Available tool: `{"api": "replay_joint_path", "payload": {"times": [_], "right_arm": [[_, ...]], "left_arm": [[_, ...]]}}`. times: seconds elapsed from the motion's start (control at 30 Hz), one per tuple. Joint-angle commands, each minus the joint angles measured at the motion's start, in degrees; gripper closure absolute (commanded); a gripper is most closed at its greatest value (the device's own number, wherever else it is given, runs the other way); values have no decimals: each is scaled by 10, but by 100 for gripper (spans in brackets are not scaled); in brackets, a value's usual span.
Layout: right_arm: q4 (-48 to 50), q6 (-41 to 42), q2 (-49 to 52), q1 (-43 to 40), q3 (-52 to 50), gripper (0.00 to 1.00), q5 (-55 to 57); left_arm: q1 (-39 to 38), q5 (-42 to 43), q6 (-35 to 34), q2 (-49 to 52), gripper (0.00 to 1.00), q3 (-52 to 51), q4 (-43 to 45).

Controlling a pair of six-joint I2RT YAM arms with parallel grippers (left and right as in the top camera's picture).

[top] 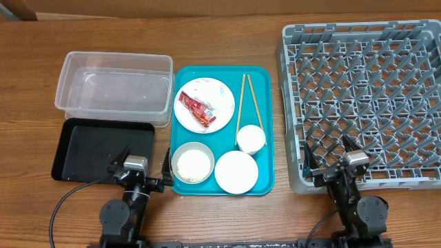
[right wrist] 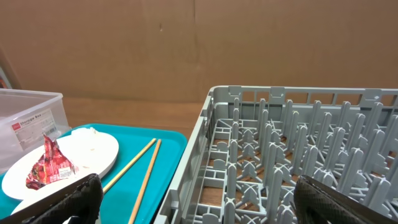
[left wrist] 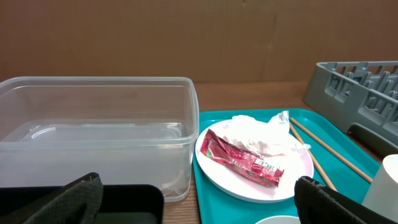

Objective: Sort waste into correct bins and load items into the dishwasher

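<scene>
Held above the near edge of the brown wooden worktop (top: 27,83), both arms pointed away from the robot. The left gripper (left wrist: 200,204) had its jaws spread wide and held nothing; it sat between the shallow black rectangular tray (top: 96,148) and the near left corner of the teal serving tray (top: 269,103). The right gripper (right wrist: 200,199) was likewise spread wide and empty-handed, poised at the near left corner of the large square grey plastic dish rack (top: 289,83).

The black tray lay bare. On the teal tray, nearest the robot, stood a white bowl (top: 192,163) holding loose white rice grains (top: 193,165), and just beside it on the right lay an empty white round plate (top: 236,171). A small white cup (top: 251,138) stood upside down just beyond that plate. Farther back, a second white plate (top: 220,114) carried the crinkled red snack wrapper (left wrist: 242,158) with the crumpled white tissue (left wrist: 258,134) behind it. Two thin wooden chopsticks (top: 247,103) lay on the tray to the right of this plate, close together at the far end and spreading apart towards the cup.

Beyond the black tray stood the clear rectangular plastic tub (top: 117,56), with nothing inside. The rack's pegs held no dishes.
</scene>
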Motion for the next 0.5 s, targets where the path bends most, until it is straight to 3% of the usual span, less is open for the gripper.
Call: {"api": "replay_joint_path", "payload": {"times": [0.0, 0.47], "right_arm": [[3, -2, -4, -1, -6, 0, 0], [11, -2, -4, -1, -6, 0, -1]], "left_arm": [[3, 3, -2, -6, 0, -4, 2], [3, 32, -16, -6, 0, -4, 6]]}}
